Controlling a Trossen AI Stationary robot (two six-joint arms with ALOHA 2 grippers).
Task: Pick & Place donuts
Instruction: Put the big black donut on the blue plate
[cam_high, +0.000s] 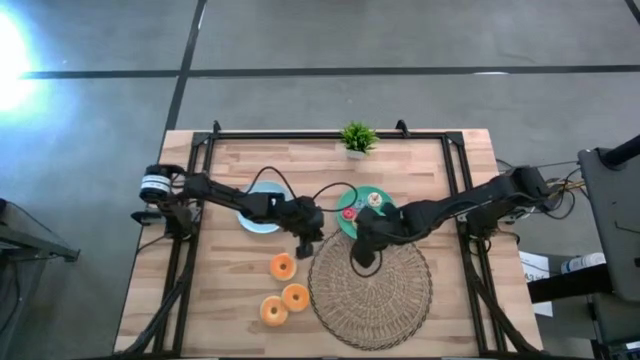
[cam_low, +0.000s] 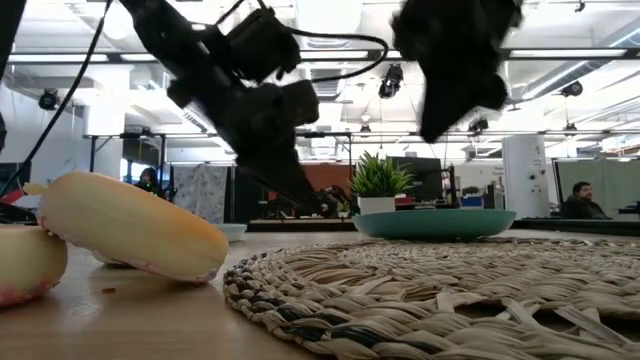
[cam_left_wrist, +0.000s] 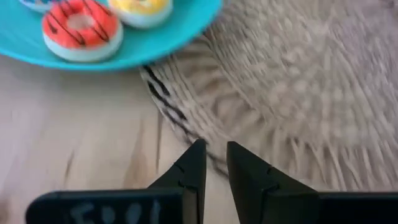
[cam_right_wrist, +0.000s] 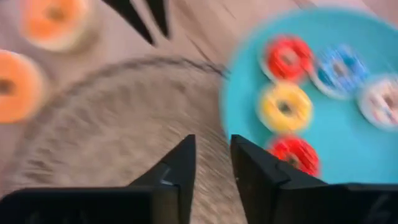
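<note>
Three large orange donuts (cam_high: 283, 267) lie loose on the bare wood toward the front-left part of the tabletop (cam_high: 220, 290), just off the left rim of the woven mat (cam_high: 375, 290). Five smaller iced ones, among them a red-iced donut (cam_right_wrist: 288, 57) and a yellow-iced donut (cam_right_wrist: 285, 107), sit on the green plate (cam_high: 350, 221) at the mat's back edge, toward the middle of the tabletop.

My guess at the main risk: both arms crowd the same patch, so a reach for either group could knock the other arm. The left end effector (cam_high: 306, 247) sits between the loose donuts and the mat, and a careless descent could shove the nearest ring or snag the mat's woven rim. The rings look round and smooth, so a pinch off-centre would probably squirt one away.

The left arm stretches from the tabletop's left edge across a pale blue plate (cam_high: 262, 224), its wrist angled down. Its fingers (cam_left_wrist: 193, 171) stand nearly together with only a slim gap, holding nothing, above the mat's rim. The right arm reaches in from the right edge, its end effector (cam_high: 363, 256) hanging over the mat's back portion beside the green plate. Its fingers (cam_right_wrist: 180, 163) are slightly parted and empty.
</note>
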